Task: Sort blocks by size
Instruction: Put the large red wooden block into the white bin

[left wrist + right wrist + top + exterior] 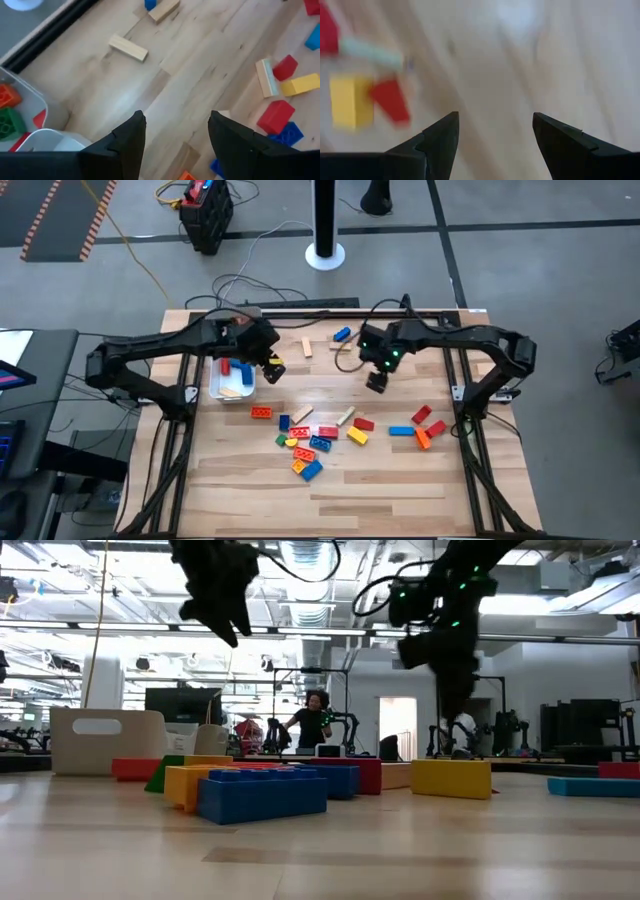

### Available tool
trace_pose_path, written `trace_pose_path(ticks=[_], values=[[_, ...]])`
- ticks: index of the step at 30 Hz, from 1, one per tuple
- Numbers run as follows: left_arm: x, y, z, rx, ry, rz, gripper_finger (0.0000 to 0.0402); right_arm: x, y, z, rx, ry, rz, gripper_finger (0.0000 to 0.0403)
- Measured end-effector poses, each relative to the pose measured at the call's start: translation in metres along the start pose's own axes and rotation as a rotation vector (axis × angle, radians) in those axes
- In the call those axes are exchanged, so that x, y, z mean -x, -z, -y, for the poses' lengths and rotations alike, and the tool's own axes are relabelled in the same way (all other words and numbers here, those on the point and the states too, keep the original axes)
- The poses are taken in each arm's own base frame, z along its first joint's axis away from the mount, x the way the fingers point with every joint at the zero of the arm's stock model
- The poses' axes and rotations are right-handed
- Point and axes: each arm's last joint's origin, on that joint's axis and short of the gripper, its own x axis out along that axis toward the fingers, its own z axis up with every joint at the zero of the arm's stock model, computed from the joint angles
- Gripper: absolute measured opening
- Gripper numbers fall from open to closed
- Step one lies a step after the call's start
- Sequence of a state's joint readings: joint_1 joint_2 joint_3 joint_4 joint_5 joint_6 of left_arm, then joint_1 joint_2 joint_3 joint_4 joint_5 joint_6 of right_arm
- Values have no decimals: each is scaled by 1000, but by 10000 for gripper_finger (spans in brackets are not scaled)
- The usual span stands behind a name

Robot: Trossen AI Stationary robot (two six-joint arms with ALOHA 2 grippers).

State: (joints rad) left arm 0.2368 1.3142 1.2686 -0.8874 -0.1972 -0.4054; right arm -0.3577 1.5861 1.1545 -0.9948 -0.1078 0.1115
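Several red, blue, yellow, orange and tan blocks (310, 442) lie flat in a cluster on the table's middle. More blocks (425, 428) lie at the right. My left gripper (272, 370) hovers open and empty beside the white tray (218, 387), above bare wood (175, 142). My right gripper (376, 380) hovers open and empty above bare wood beyond the cluster (495, 145), with a yellow block (350, 100) and a red block (390, 100) off to one side. In the low view both grippers hang well above the table, the left one (225, 615) and the right one (450, 650).
The tray holds red, blue and tan blocks; its wall (40, 107) shows in the left wrist view with orange and green blocks inside. A tan block (307, 347) and a blue block (342, 334) lie near the far edge. Bare wood fills the table's near part.
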Motion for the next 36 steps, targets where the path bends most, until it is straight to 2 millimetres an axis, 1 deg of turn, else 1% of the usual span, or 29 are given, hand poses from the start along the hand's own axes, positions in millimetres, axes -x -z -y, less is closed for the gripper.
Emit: trace_pose_path(ticks=[2, 5, 9, 11, 14, 18, 24, 28, 32, 36], values=[[3, 2, 2, -10, -20, 17, 206, 4, 12, -2, -19, 9, -86, 281], [4, 1, 4, -20, -33, 34, 206, 2, 30, -1, -120, -7, -219, 281], [3, -1, 5, -30, -24, 59, 206, -14, 58, -1, -250, -48, -383, 281], [3, -3, 6, -33, -18, 72, 206, -21, 70, -3, -279, -59, -423, 281], [3, -5, 7, -41, -8, 96, 206, -28, 82, -9, -285, -52, -439, 281], [3, -5, 7, -43, -10, 91, 206, -37, 88, -19, -271, -47, -426, 281], [3, -4, 6, -56, -14, 82, 206, -45, 96, -37, -240, -32, -432, 280], [3, -4, 6, -85, -18, 88, 206, -50, 99, -47, -218, 2, -406, 271], [3, -5, 5, -101, -38, 95, 206, -55, 101, -51, -254, 31, -373, 240], [2, -6, 2, -117, -53, 98, 206, -61, 106, -48, -282, 53, -373, 191]])
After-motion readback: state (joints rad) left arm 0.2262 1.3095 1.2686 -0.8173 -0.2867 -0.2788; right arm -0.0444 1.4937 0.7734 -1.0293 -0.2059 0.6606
